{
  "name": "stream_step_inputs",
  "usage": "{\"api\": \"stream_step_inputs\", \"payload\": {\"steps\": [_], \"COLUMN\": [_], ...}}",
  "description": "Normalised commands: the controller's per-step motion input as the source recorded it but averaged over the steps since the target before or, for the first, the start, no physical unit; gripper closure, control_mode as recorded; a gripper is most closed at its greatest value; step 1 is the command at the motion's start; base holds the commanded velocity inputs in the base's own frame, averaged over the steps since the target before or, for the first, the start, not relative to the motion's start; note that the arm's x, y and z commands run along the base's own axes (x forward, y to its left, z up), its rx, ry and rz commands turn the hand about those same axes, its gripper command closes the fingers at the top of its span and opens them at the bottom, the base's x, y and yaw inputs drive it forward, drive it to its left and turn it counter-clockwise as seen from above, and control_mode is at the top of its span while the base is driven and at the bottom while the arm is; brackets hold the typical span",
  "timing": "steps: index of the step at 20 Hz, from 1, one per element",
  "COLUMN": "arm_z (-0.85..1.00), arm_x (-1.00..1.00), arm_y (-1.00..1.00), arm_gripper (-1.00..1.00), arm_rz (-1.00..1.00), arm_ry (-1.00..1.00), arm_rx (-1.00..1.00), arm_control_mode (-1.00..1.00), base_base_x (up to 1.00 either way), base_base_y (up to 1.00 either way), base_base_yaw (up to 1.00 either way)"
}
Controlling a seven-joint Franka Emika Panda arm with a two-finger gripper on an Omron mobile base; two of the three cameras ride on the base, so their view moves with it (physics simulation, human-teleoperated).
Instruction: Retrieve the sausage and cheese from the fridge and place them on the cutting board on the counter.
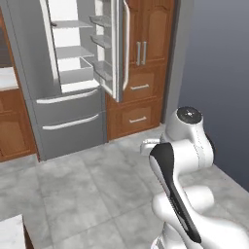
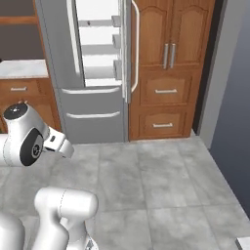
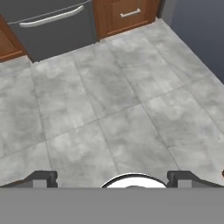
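The grey fridge (image 1: pixel 68 114) stands ahead across the floor, with its right upper door (image 1: pixel 116 48) swung open. White shelves (image 2: pixel 100 49) show inside it. The cheese and the cutting board are out of view. A strip of the white marble counter (image 2: pixel 22 68) lies left of the fridge. My gripper (image 3: pixel 113 179) hangs open over the floor tiles, well short of the fridge. Its two dark fingertips (image 3: pixel 43 178) stand far apart with nothing between them. The fridge's lower drawer (image 3: pixel 52 26) sits at the top of the hand view.
Brown wooden cabinets (image 1: pixel 141 87) with silver handles stand right of the fridge. A dark grey wall (image 1: pixel 219 73) closes off the right side. Grey floor tiles (image 3: pixel 109 109) stretch between me and the fridge. A marble corner (image 1: pixel 10 233) lies close on my left.
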Motion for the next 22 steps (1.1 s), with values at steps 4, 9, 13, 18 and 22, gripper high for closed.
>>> {"api": "stream_step_inputs", "payload": {"steps": [4,9,13,18,22], "arm_z": [0.00,0.00,0.00,0.00,0.00], "arm_x": [0.00,0.00,0.00,0.00,0.00], "arm_y": [0.00,0.00,0.00,0.00,0.00], "arm_gripper": [-1.00,-1.00,-1.00,-1.00,-1.00], "arm_rz": [0.00,0.00,0.00,0.00,0.00], "arm_ry": [0.00,0.00,0.00,0.00,0.00], "arm_rx": [0.00,0.00,0.00,0.00,0.00], "arm_control_mode": [1.00,1.00,1.00,1.00,1.00], "base_base_x": [0.92,0.94,0.94,0.94,0.94], "base_base_y": [0.00,0.00,0.00,0.00,0.00], "base_base_yaw": [0.12,0.07,0.12,0.09,0.10]}}
